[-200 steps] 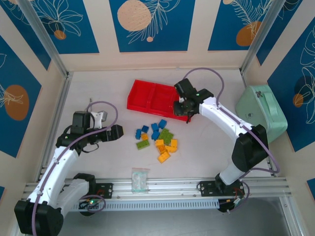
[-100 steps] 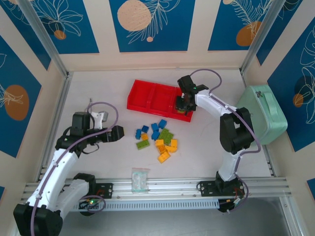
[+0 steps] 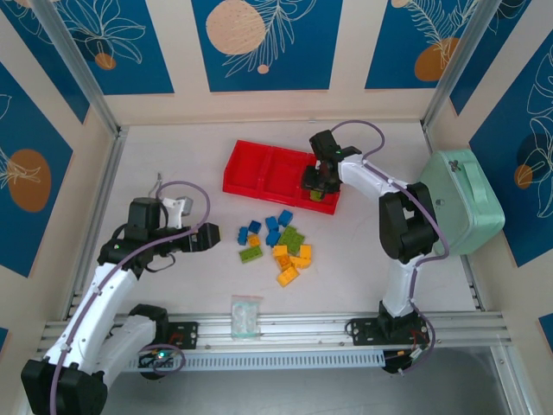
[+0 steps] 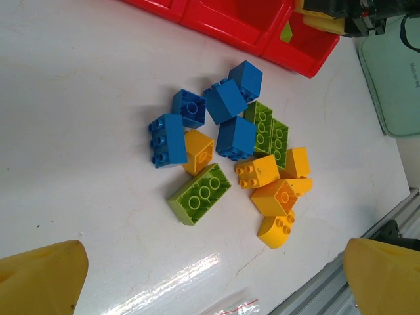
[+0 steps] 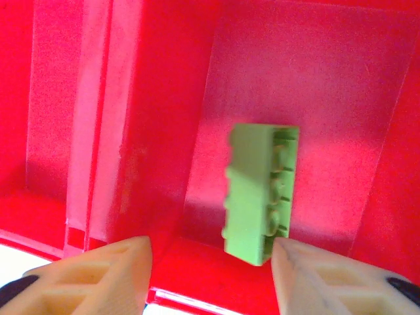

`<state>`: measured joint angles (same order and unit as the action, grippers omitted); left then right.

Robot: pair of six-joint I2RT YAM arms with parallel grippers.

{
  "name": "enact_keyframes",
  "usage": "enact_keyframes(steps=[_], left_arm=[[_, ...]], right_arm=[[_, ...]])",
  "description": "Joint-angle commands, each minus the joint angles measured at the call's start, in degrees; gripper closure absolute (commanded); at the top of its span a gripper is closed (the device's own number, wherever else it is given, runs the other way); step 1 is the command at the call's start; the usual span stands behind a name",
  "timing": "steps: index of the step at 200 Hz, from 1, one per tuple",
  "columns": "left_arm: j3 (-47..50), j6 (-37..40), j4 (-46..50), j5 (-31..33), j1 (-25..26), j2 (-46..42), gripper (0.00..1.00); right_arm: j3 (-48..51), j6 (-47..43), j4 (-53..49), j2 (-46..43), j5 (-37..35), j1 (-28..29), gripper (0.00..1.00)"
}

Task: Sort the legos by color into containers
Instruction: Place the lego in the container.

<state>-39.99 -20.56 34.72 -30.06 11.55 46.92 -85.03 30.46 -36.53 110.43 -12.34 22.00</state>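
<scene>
Release step, as I judge it: the right gripper (image 5: pixel 210 262) stands parted over a lime green brick (image 5: pixel 259 193) resting unclamped in the three-o'clock compartment of the red tray (image 3: pixel 259 169); next it should lift clear toward the loose legos (image 3: pixel 276 242) at the tray's six o'clock, while the left gripper (image 4: pixel 213 275) gapes empty.

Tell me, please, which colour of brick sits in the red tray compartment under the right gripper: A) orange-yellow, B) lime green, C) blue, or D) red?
B: the right wrist view shows a lime green brick against the floor of the red compartment, below the open right gripper.
</scene>
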Motion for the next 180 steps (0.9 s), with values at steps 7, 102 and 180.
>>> enact_keyframes(steps=[7, 102, 180], left_arm=[[0.5, 0.6, -1.0, -1.4, 0.7, -1.0, 0.00], [0.6, 0.5, -1.1, -1.2, 0.8, -1.0, 0.01], [0.7, 0.5, -1.4, -1.9, 0.8, -0.9, 0.01]], right_arm=[[-1.2, 0.1, -1.5, -3.4, 1.3, 0.5, 0.44], [15.6, 9.6, -6.5, -24.7, 3.6, 5.6, 0.32], [32.7, 18.2, -5.7, -31.3, 5.1, 16.4, 0.36]])
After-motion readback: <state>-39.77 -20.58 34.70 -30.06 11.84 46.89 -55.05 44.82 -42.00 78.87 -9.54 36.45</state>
